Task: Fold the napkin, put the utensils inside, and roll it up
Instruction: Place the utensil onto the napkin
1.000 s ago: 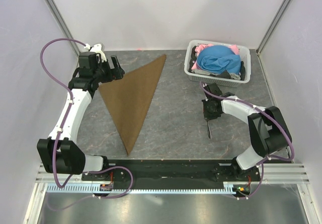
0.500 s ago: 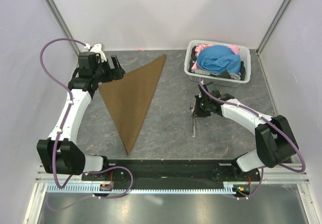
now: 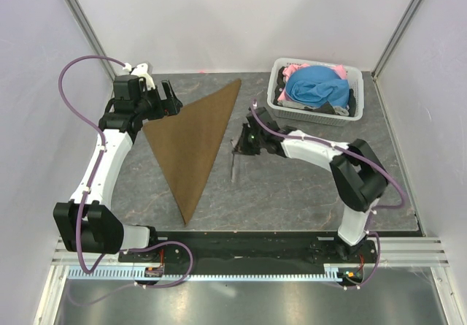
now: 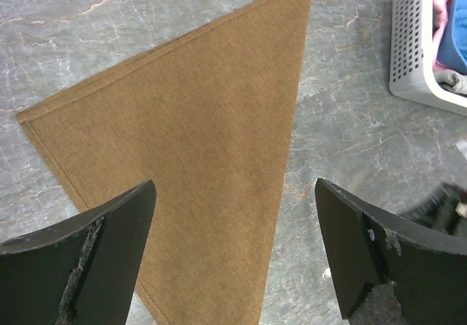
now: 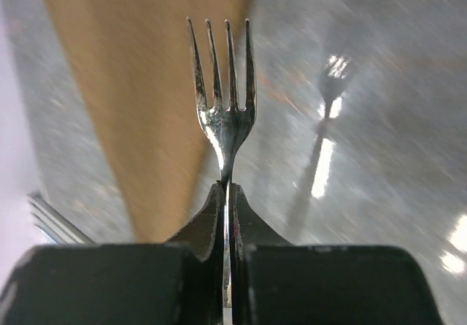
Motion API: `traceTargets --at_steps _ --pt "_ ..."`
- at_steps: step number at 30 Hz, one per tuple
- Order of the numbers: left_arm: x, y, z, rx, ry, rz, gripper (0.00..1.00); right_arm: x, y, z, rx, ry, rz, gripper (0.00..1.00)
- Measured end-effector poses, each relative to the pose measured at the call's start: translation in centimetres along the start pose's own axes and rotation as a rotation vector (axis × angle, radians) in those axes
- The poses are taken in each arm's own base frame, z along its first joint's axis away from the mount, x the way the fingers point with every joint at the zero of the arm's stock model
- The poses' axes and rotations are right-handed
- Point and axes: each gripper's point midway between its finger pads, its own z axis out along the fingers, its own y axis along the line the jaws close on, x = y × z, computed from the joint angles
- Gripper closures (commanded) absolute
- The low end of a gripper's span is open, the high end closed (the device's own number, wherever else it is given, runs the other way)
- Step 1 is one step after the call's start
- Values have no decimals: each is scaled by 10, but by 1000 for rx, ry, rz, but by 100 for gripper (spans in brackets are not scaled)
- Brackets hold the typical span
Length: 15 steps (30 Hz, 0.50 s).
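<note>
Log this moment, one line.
napkin: folded triangle, flat | fork: clamped in right hand, beside napkin | left hand: open above napkin | fork not yet on napkin

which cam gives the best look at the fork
The right wrist view: the fork is centred, four tines sharp, handle pinched by the right gripper. The top external view shows only a thin sliver beside the napkin. The left wrist view does not show it.
</note>
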Motion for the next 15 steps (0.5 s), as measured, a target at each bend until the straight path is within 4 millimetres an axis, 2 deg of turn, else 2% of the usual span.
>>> traceTargets --at_steps 5,8,11,15 --pt "-1 -1 0 4 -4 1 3 -23 45 32 -86 -52 65 100" --pt "-1 -1 0 3 -4 1 3 -30 64 53 -116 -67 101 100" --pt "-1 0 0 2 -4 0 3 -29 75 70 -129 -66 131 100" --pt "-1 0 0 1 -4 0 3 -25 80 86 -114 -76 170 100"
